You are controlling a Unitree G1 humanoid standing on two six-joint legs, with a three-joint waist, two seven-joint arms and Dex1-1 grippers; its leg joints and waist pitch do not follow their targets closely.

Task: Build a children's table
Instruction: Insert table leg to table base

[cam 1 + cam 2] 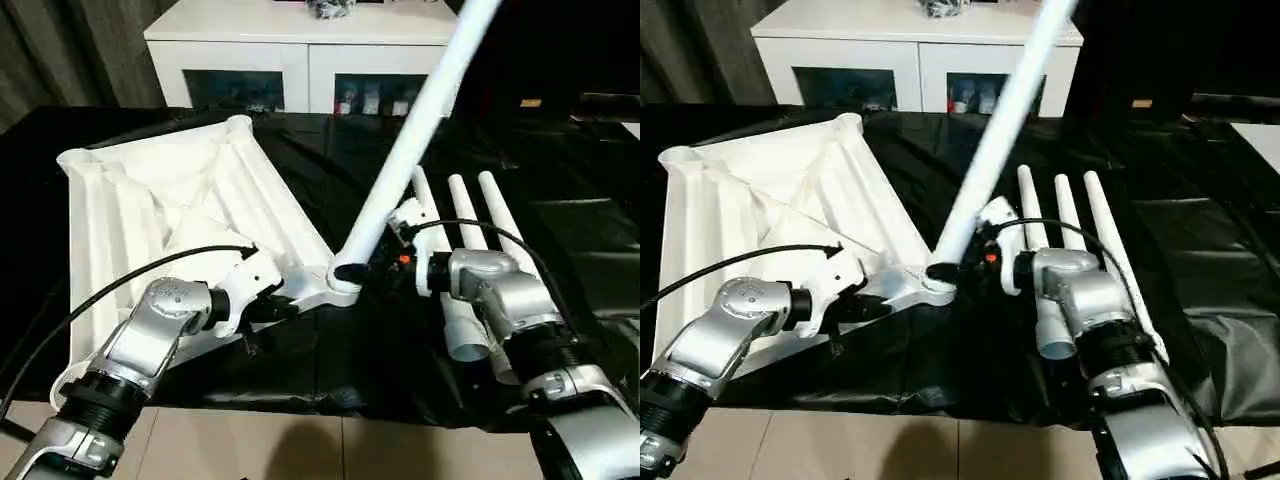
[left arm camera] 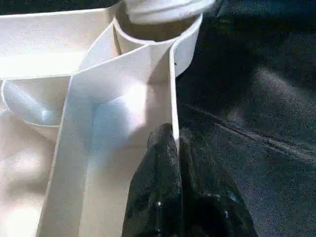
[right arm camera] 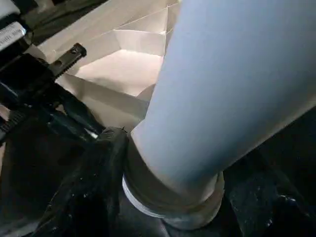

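White tabletop (image 1: 170, 210) lying underside up on the black-covered table (image 1: 330, 160), ribs showing, near corner socket (image 1: 340, 282) pointing toward the robot

One tapered leg (image 1: 420, 120) standing tilted in that socket, leaning up and away from the tabletop

Left fingers (image 2: 165, 163) pinched shut on the thin rim wall of the tabletop, just beside the socket

Right fingers (image 3: 94, 182) spread fairly wide around the foot of the leg at the socket, one on each side, gripping it

Three spare legs (image 1: 470, 250) lying side by side on the table, just beyond the socket on the right arm's side

White cabinet (image 1: 300, 45) with glass doors well behind the tabletop
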